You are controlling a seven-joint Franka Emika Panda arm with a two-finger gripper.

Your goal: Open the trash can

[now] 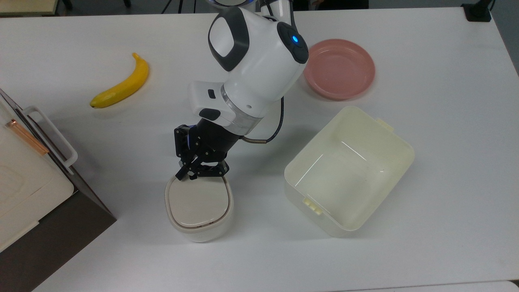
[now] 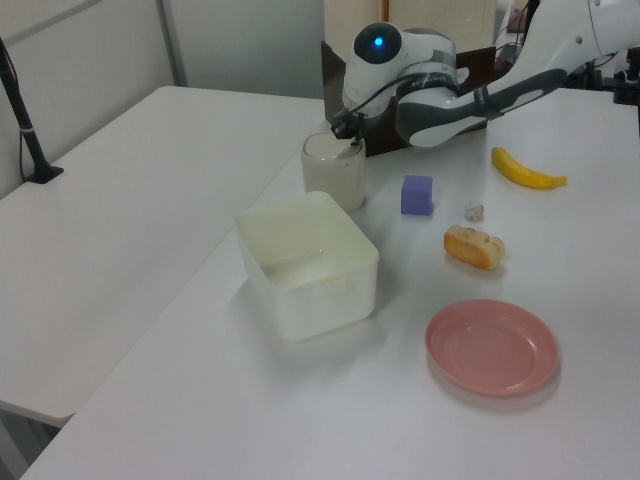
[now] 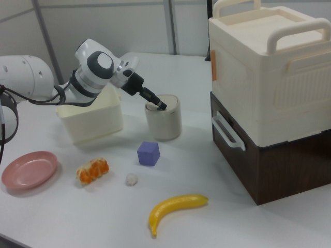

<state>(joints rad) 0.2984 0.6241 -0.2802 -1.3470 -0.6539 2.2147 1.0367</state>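
Fingertips of the gripper (image 1: 198, 173), pinched together and holding nothing, bear down on the lid's edge of the trash can (image 1: 198, 211) (standing between the pale tub (image 1: 349, 170) and the dark cabinet (image 3: 269, 165)), presumably to work its release button.

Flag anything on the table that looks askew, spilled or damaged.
Nothing stands out. The bin stands upright with its lid down, the claw at the lid's edge. The tub sits upright, and the plate, banana, purple cube and bread lie apart, unspilled.
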